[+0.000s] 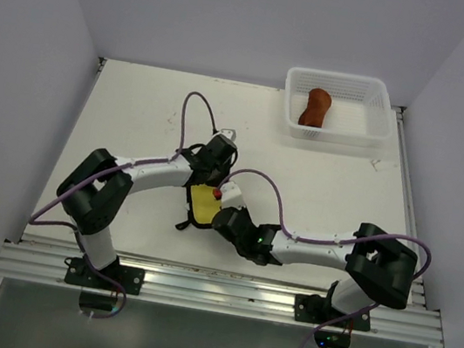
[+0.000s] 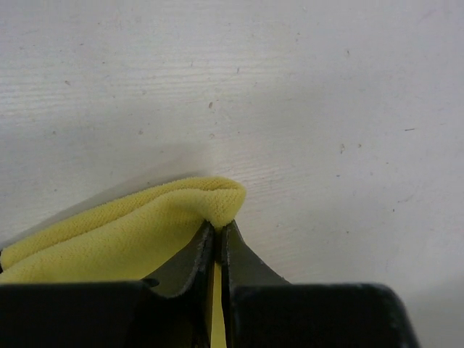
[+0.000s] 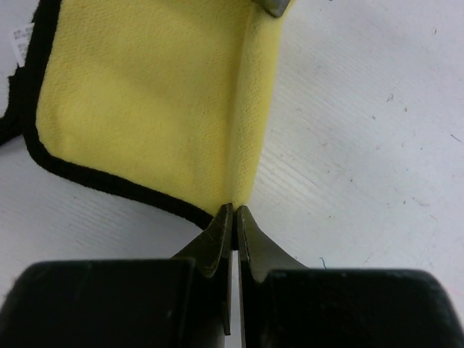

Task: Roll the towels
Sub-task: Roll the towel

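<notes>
Yellow towel (image 1: 203,206) was laid on the surface (image 2: 326,109), with one fold pinched by the left tool (image 2: 217,228) and the other end pinched by the right tool (image 3: 233,210). Only a little cloth was held, so it might be dropped and unrolled.

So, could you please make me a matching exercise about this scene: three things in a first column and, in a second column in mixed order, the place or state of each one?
Column one
1. rust-brown cloth towel
2. bright yellow cloth towel with dark edging
3. white plastic mesh basket

Column two
A. standing at the far right corner of the table
B. pinched by both the left gripper and the right gripper
C. lying bunched inside the basket

Pairs: 1-C, 2-B, 3-A
</notes>
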### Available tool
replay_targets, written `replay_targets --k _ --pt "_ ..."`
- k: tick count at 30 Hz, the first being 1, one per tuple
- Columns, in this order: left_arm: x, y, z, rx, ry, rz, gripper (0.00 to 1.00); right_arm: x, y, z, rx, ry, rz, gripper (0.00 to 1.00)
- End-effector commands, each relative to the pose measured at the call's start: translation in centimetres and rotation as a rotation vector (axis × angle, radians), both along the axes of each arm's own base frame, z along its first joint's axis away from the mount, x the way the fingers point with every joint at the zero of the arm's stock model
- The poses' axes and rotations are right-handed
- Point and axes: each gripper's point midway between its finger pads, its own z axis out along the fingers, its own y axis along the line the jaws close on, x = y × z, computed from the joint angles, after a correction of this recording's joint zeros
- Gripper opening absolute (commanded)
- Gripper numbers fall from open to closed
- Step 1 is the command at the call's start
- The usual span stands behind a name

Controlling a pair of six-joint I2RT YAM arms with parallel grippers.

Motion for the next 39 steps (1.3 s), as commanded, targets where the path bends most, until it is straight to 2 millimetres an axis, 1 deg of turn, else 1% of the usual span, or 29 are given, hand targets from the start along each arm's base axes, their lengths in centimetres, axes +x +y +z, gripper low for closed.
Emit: replay_targets --k 1,2,3,5,6,7,8,12,13,15,16,20,24,26,29,32,35,37,39 --pt "3.3 -0.8 3.9 -0.139 -0.161 0.059 0.01 -0.2 0.0 1.9 -0.06 -0.046 0.045 0.0" --pt "3.3 -0.9 4.1 -0.154 -0.164 0.057 0.01 0.0 0.2 2.2 -0.077 -0.059 0.05 0.0" --pt "3.1 -0.7 3.8 -0.158 -0.158 0.058 0.01 0.2 -0.2 2.2 -0.109 -0.074 0.043 0.0" --pt "3.2 -0.8 3.5 -0.175 -0.152 0.053 0.01 0.1 0.1 2.3 -0.15 -0.093 0.058 0.0" --pt "3.1 -0.6 2.9 -0.172 -0.142 0.058 0.01 0.1 -0.2 2.3 -0.177 -0.098 0.061 0.0" --pt "3.0 -0.4 2.6 -0.174 -0.13 0.057 0.0 0.0 0.1 2.4 -0.192 -0.111 0.064 0.0" --pt "3.5 -0.8 2.7 -0.201 -0.146 0.055 0.0 0.0 0.0 2.3 -0.208 -0.114 0.065 0.0" --pt "3.6 -0.6 1.6 -0.239 -0.123 0.059 0.0 -0.7 -0.1 1.6 -0.267 -0.112 0.079 0.0" --pt "3.9 -0.5 1.7 -0.26 -0.126 0.058 0.0 -0.9 0.0 1.5 -0.277 -0.117 0.082 0.0" --pt "3.8 -0.3 1.4 -0.281 -0.122 0.06 0.0 -0.9 -0.2 1.1 -0.318 -0.132 0.078 0.0" --pt "4.2 -0.1 1.7 -0.296 -0.133 0.065 0.0 -1.2 -0.1 1.1 -0.339 -0.14 0.087 0.0" --pt "4.4 -0.1 2.5 -0.333 -0.152 0.042 0.0 -1.5 -0.1 0.8 -0.427 -0.182 0.122 0.0" --pt "4.3 -0.1 2.6 -0.358 -0.162 0.024 0.0 -1.9 0.2 0.7 -0.537 -0.243 0.169 0.0" --pt "4.3 -0.2 2.6 -0.377 -0.161 0.011 0.0 -2.0 0.4 0.3 -0.592 -0.251 0.195 0.0" --pt "4.1 0.1 2.2 -0.375 -0.155 0.01 0.0 -2.2 0.8 -0.4 -0.627 -0.243 0.239 0.0" --pt "3.7 0.5 1.4 -0.364 -0.141 0.016 0.0 -2.3 1.3 -0.9 -0.64 -0.226 0.27 0.0" --pt "3.1 0.9 0.4 -0.355 -0.125 0.023 0.0 -2.4 2.0 -0.9 -0.623 -0.216 0.279 0.0" --pt "2.7 1.2 -0.4 -0.346 -0.115 0.027 0.0 -2.4 2.3 -0.6 -0.591 -0.211 0.269 0.0" --pt "2.2 1.5 -1.3 -0.335 -0.099 0.028 0.0 -2.6 2.8 0.5 -0.518 -0.207 0.252 0.08"
